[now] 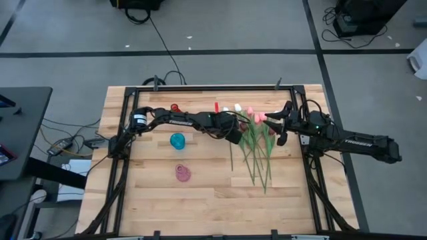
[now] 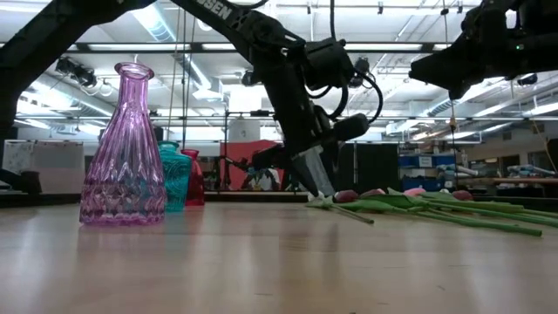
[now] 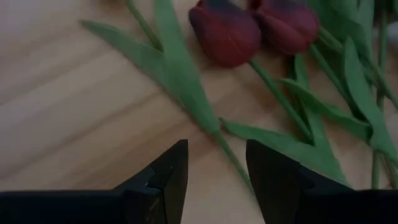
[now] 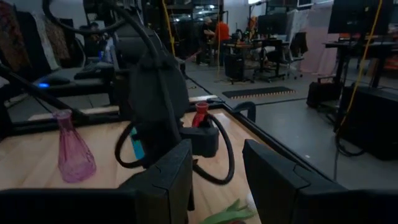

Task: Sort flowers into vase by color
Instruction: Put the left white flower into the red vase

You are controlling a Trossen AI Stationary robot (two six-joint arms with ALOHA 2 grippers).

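Observation:
The tulips [image 1: 257, 150] lie in a loose bunch on the table right of centre, heads toward the far edge and stems toward the near edge. My left gripper [image 1: 237, 138] is down at the bunch's left side, pointing down at the table [image 2: 318, 187]. It is open [image 3: 214, 149], with its fingers on either side of a thin green stem [image 3: 231, 158], just below two dark red heads [image 3: 224, 34]. My right gripper [image 1: 279, 127] hovers open above the bunch's right side [image 2: 458, 78], holding nothing [image 4: 214, 149].
Three glass vases stand left of the flowers: a red one [image 1: 175, 107] near the far edge, a blue one [image 1: 177, 141] mid-table and a pink one [image 1: 183, 173] nearer the front. The left arm stretches across the far half of the table. Bare wood lies along the near edge.

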